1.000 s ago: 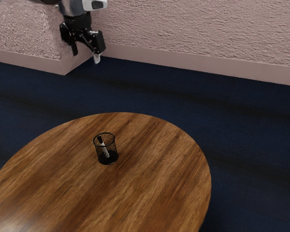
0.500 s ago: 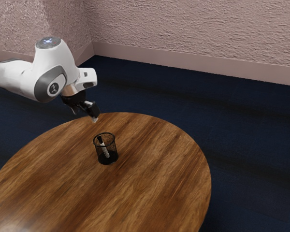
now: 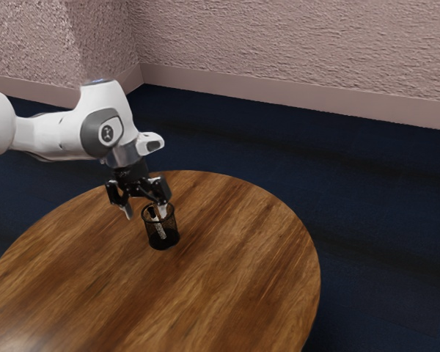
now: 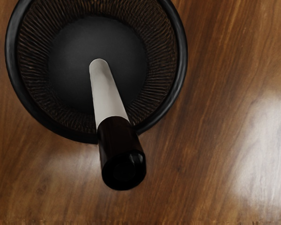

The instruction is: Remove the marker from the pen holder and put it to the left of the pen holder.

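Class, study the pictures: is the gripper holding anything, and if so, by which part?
Nothing is held. The gripper is open, its fingers wide apart, and the marker leans in the pen holder, black cap uppermost.

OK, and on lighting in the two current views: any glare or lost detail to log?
Exterior view: pale glare on the round brown wooden table, near the exterior view's lower left corner. Wrist view: broad whitish glare beside the black mesh pen holder; the white marker reads clearly, its black cap very dark.
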